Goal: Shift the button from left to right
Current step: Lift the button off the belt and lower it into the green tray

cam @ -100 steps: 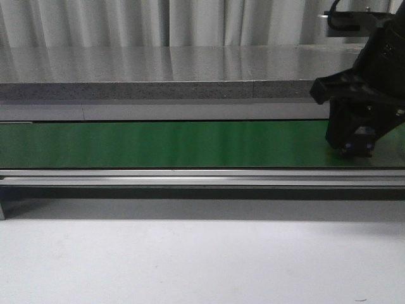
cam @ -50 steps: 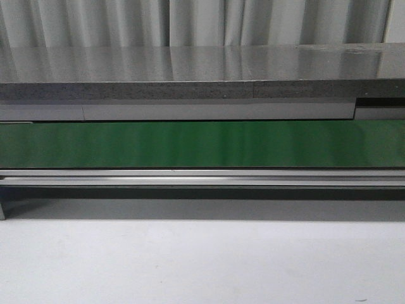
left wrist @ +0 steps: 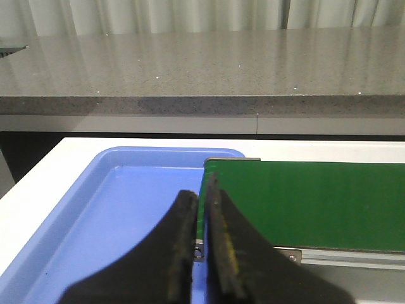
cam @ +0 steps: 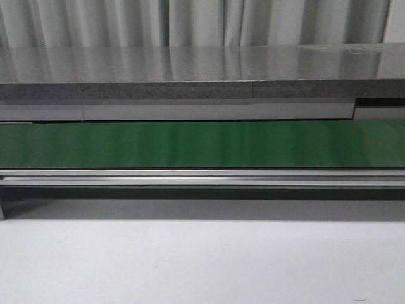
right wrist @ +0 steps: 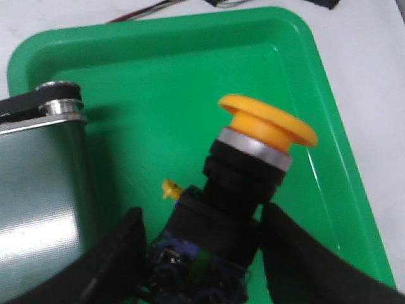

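Over the green tray point(right wrist: 190, 76), the right gripper point(right wrist: 201, 253) clenches the button point(right wrist: 253, 164) by its black body, cap tilted. Beside the blue tray point(left wrist: 114, 209), the left gripper point(left wrist: 201, 202) sits pinched closed, holding nothing.

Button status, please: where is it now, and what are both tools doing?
Left tool shut, empty, over the blue tray. Right tool straddles the button over the green tray; contact unclear. Nothing in the way.
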Robot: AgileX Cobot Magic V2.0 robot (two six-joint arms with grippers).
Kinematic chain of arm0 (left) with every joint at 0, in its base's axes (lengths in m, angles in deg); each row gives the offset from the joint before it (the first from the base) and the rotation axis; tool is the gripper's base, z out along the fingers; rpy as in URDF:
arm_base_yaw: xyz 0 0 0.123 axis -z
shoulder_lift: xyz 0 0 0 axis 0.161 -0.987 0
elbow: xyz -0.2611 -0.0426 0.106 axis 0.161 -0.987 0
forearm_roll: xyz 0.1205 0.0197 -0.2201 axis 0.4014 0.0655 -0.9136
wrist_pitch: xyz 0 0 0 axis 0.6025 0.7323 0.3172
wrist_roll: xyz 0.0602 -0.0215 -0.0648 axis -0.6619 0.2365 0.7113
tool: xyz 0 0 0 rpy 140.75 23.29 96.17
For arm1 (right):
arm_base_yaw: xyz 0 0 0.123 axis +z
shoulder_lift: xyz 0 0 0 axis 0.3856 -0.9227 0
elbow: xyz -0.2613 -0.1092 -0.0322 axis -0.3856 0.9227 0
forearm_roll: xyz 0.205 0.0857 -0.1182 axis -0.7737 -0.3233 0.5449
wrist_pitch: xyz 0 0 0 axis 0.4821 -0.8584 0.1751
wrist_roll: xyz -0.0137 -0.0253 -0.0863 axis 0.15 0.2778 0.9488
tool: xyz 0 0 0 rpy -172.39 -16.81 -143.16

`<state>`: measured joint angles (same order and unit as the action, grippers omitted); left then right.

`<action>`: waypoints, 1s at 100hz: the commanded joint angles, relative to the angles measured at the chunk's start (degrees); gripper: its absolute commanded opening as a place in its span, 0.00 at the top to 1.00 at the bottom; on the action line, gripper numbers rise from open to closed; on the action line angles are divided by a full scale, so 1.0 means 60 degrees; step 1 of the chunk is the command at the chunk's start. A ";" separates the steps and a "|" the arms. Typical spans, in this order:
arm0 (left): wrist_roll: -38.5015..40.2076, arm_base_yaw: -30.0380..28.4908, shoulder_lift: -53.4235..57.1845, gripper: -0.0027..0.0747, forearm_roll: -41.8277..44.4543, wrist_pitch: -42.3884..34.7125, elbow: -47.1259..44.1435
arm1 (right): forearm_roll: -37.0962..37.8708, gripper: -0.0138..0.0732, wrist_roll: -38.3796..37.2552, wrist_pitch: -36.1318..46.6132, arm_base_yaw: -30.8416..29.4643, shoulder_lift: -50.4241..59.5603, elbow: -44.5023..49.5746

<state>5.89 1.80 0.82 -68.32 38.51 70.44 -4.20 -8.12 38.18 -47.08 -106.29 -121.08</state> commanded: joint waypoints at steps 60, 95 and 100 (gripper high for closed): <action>0.0035 0.0044 -0.0071 0.96 -0.0126 -0.0748 0.0267 | 0.0074 0.49 0.0084 0.0039 -0.0136 -0.1642 -0.0314; 0.0035 0.0044 -0.0071 0.96 -0.0126 -0.0748 0.0267 | -0.0535 0.36 0.0084 0.0185 -0.0136 -0.1642 -0.0314; 0.0035 0.0044 -0.0071 0.96 -0.0126 -0.0748 0.0267 | -0.0561 0.36 0.0084 0.0185 -0.0136 -0.1642 -0.0314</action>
<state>5.89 1.80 0.82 -68.32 38.51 70.44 -6.99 -8.12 37.11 -47.48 -118.64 -121.20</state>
